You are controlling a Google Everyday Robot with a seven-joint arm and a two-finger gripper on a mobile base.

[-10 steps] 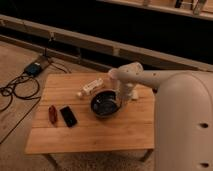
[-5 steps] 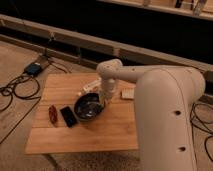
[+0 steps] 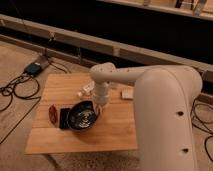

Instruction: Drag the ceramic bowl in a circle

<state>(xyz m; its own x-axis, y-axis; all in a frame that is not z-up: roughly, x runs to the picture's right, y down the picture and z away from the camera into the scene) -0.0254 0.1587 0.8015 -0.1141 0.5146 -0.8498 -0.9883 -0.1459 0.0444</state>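
Dim walls and a long pale ledge run across the back of the room, and below them a bare floor carries dark cables [image 3: 12, 92] that loop toward a small blue box [image 3: 34, 68] at the left. Nearer to me stands a low wooden counter [image 3: 115, 131], its light planks catching the lamp. From this one camera view my white arm [image 3: 165, 110] fills the right side of the scene and reaches left over the boards, bending down at the wrist so that my gripper [image 3: 99, 111] comes down at the right rim of the ceramic bowl [image 3: 82, 116]. That bowl is round, wide and dark with a glossy inside showing faint light streaks; it is at about the middle of the counter. My fingers are down at the rim, but I cannot tell how far apart they stand, nor whether they have hold of the rim or merely touch it. Just left of the bowl lies a flat black object [image 3: 64, 118], touching or nearly touching the bowl's side, and left of that a small reddish packet [image 3: 52, 113]. Behind the bowl, near my wrist, a small white item [image 3: 86, 90] rests on the planks, and a pale flat piece [image 3: 127, 93] lies farther right, close under my forearm.
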